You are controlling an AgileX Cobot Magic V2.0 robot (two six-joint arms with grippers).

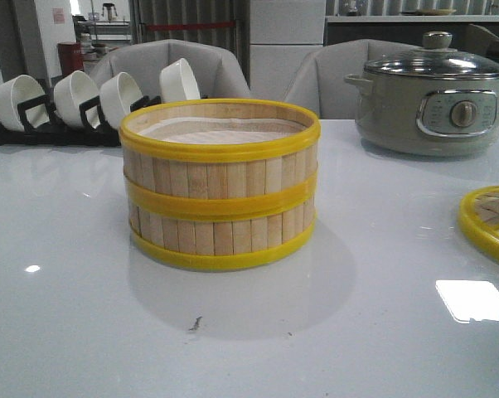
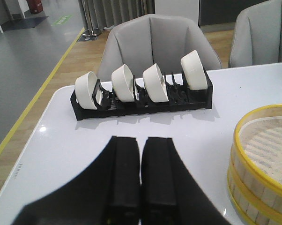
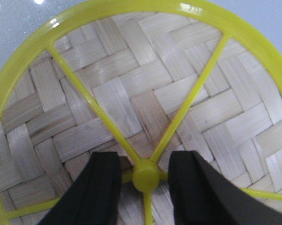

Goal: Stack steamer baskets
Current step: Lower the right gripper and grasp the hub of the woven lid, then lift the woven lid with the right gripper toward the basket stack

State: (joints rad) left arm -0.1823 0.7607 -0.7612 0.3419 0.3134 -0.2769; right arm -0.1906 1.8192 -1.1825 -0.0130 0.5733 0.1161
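**2 steamer baskets stacked at the table's centre**

2 steamer baskets (image 1: 220, 184) are seen stacked one on the other near the middle of the white table (image 1: 84, 315), the upper rim open and a pale liner visible inside. 3 yellow bands are counted on the stack: at the top rim, at the joint and at the base. No writing or brand can be read on the slats.

In the left wrist view, the left gripper (image 2: 141, 173) is shown with its 2 black fingers (image 2: 124, 178) pressed together, nothing between them. It is held above bare table, apart from the baskets, whose edge is caught at the side of that view.

In the right wrist view, the right gripper (image 3: 144, 176) is held over the woven lid (image 3: 131, 93), its fingers (image 3: 101, 187) parted narrowly on either side of the yellow knob (image 3: 145, 177). Contact with the knob cannot be judged. In the front view only the lid's left part is seen, at the table's right edge.

Farther back, 4 white bowls (image 1: 92, 95) are stood on edge in a black rack (image 1: 50, 131) on the left. A grey electric pot (image 1: 432, 104) with a glass lid is placed at the right rear; markings around its dial are too small to be read. Grey chairs (image 1: 162, 66) are set behind the table.
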